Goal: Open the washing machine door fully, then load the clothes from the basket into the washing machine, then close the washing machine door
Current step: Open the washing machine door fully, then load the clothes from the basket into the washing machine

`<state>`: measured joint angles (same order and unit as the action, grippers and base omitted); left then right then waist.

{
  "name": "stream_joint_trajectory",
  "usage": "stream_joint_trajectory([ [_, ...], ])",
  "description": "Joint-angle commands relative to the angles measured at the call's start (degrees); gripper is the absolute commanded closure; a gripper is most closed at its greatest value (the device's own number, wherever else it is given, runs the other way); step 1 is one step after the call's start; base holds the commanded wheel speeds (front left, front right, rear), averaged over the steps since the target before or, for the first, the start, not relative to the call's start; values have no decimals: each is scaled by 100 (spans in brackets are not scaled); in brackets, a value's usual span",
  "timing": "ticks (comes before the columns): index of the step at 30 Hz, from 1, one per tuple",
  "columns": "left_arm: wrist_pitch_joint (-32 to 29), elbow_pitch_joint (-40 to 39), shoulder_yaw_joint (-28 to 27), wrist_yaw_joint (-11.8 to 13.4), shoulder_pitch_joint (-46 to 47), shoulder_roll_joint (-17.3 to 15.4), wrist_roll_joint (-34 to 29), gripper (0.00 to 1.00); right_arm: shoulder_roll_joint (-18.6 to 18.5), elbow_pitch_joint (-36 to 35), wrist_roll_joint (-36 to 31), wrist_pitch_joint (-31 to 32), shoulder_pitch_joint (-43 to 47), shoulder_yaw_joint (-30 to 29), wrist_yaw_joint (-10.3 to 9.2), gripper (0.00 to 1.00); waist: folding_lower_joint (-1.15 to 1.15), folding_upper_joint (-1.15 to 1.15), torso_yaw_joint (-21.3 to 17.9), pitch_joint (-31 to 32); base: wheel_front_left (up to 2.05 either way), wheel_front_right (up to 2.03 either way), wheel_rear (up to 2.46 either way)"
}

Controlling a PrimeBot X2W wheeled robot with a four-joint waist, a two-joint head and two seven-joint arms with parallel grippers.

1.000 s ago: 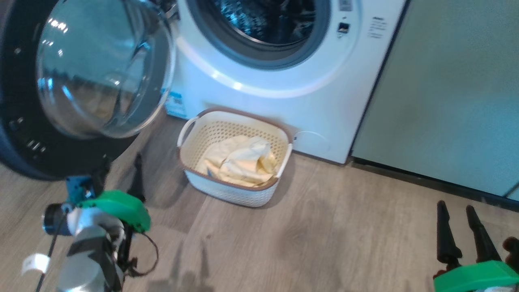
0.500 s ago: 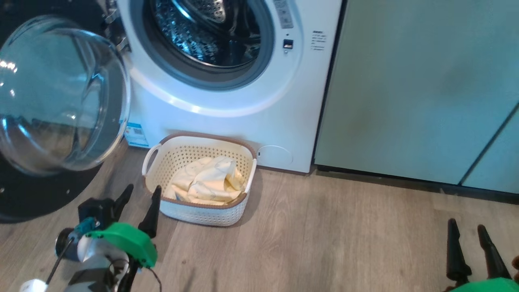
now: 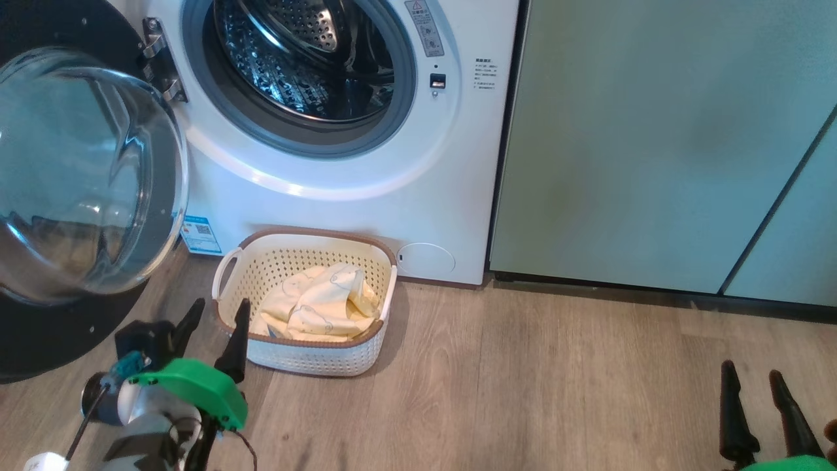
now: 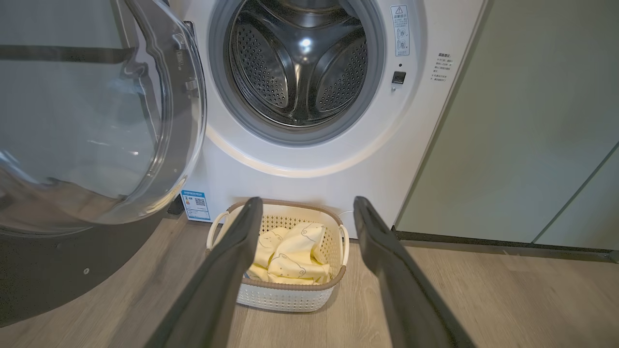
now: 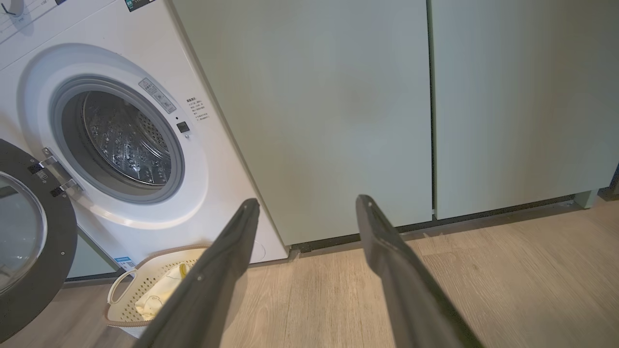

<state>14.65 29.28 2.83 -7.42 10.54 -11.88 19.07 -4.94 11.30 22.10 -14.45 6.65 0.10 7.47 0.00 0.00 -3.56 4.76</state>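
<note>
Clothes (image 3: pixel 320 304), pale yellow with small bear faces, lie heaped in the basket (image 3: pixel 307 358), which stands on the wooden floor (image 3: pixel 523 392) just ahead of the left gripper (image 3: pixel 219 307), close before the washing machine (image 3: pixel 340 216). In the left wrist view the basket sits between that gripper's two fingers, which are spread wide and hold nothing. Up and to its left the washing machine door (image 3: pixel 39 340) stands swung open, baring the steel drum (image 4: pixel 300 63) beyond the basket. The right gripper (image 3: pixel 751 373) hangs over bare floor, the basket well off to its left; its fingers are also wide apart and empty, pointing toward the pale green cabinets (image 3: pixel 654 144).
</note>
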Motion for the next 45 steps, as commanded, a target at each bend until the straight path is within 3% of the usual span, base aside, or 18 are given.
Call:
stream_joint_trajectory([
  [1, 35, -127, -177, -6, 185, -177, 59, 0, -107, -195, -51, -55, -151, 116, 2, 0, 0, 0, -4, -2, 0, 0, 0],
  [19, 35, -95, -73, -6, 323, -247, 264, 0, -77, -174, -29, -55, -120, 116, 2, 0, 0, 0, 81, -15, 20, -13, -7],
  [45, 35, -54, -184, -6, 466, -254, 317, 0, -43, -176, 0, -55, -177, 115, 2, 0, 0, 0, 93, -138, 164, -140, -23],
])
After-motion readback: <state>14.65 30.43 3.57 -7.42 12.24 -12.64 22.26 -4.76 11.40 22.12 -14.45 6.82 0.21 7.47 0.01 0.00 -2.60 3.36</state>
